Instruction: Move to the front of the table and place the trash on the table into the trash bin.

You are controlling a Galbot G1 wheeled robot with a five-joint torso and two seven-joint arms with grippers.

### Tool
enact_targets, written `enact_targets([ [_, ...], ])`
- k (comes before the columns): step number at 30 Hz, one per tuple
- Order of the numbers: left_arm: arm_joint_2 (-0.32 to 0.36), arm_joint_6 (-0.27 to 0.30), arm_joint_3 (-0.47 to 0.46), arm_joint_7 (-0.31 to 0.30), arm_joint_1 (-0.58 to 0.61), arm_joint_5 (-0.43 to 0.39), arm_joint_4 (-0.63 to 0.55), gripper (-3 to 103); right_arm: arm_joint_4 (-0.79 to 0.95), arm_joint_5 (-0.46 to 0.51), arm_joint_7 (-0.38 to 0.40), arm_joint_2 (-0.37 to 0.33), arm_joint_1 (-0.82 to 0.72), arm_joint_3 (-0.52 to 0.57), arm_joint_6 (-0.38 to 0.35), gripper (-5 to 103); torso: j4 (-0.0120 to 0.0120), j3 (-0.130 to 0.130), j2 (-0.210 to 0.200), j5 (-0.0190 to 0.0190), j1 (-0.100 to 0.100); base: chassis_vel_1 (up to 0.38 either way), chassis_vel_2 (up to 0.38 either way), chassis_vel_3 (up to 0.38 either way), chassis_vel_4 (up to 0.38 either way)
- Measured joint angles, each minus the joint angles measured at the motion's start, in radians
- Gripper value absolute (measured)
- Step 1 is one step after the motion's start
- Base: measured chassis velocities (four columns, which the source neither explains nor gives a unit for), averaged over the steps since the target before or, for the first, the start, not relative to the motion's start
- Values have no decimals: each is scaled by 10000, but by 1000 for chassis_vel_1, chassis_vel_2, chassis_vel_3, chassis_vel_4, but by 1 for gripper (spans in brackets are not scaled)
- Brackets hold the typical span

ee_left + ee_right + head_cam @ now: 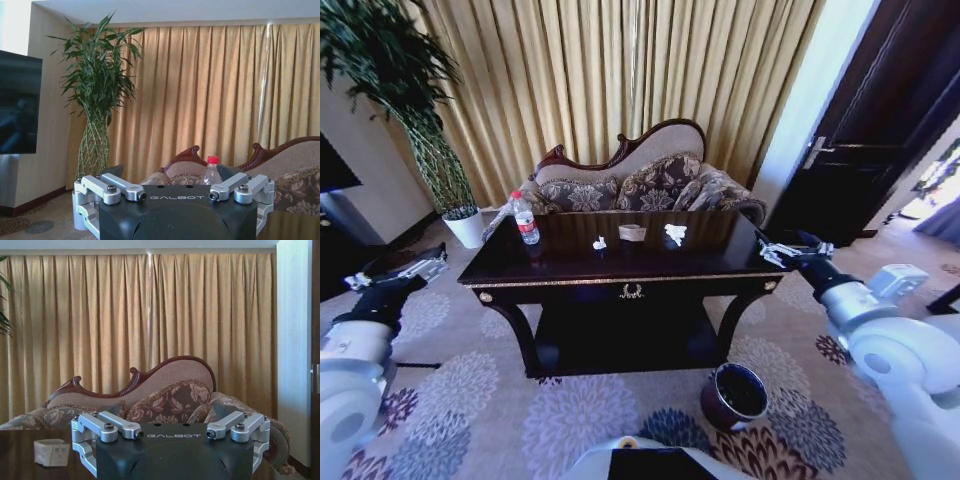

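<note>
Both grippers, left (432, 262) and right (767, 250), flank the table (620, 275) (fingers open), bottle (525, 219) untouched

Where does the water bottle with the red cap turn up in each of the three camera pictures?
Head view: the water bottle stands upright on the table, near its far left corner.
Left wrist view: its red cap and shoulders rise just above the left gripper, in front of the curtain.
Right wrist view: not in it.
Shared landmark: the sofa's carved wooden back before the gold curtain, seen in all three.
</note>
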Motion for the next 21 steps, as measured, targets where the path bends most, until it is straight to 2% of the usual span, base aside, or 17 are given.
enact_targets([
  [16,-34,-58,-61,1,38,3,0,100,151,-38,0,25,-70,-41,79,100,-2,0,-1,0,1,-165,157,159,-159],
  [21,-56,-82,-144,12,71,-4,0,100,238,-216,0,30,-75,-299,96,100,-1,2,-3,0,6,-57,80,87,-78],
])
